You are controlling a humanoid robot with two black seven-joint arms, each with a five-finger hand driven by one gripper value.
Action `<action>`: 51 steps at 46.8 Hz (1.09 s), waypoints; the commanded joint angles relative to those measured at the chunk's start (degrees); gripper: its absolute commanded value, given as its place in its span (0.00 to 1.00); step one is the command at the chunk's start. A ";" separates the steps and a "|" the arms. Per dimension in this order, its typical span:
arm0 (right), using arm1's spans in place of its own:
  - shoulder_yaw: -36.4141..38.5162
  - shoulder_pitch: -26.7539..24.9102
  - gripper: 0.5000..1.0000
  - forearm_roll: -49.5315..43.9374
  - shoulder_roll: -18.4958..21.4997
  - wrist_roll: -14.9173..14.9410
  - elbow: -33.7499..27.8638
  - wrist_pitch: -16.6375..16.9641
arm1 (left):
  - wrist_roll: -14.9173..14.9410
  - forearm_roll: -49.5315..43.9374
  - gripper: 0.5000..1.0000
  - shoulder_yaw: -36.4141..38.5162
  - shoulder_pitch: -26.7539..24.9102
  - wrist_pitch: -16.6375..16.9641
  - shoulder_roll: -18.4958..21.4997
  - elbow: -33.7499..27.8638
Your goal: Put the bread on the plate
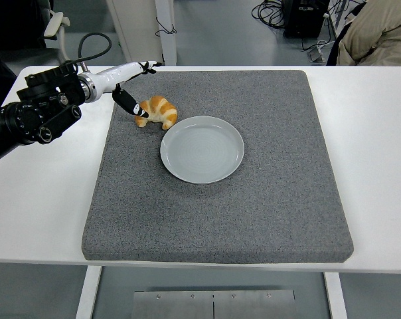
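While the left hand [131, 83] brackets the croissant [157, 111] with fingers spread, seemingly touching, the plate [202, 149] waits at five o'clock; soft, light, flaky—grip its thick middle.

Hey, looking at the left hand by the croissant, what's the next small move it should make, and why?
Probably lower the open fingers further around the croissant. The left hand is open at the croissant's left end, with the thumb tip at its near side, but it does not grip it yet. The croissant lies on the grey mat, just up-left of the empty plate.
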 commanded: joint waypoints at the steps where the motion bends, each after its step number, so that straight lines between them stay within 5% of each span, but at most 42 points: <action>1: -0.05 0.00 1.00 0.00 0.00 0.00 0.00 0.00 | 0.15 0.20 0.94 0.00 0.07 0.09 -0.70 0.02; 51: -0.05 0.00 1.00 0.00 0.00 0.00 0.00 0.00 | 0.15 0.20 0.87 6.86 1.74 4.49 -5.53 4.41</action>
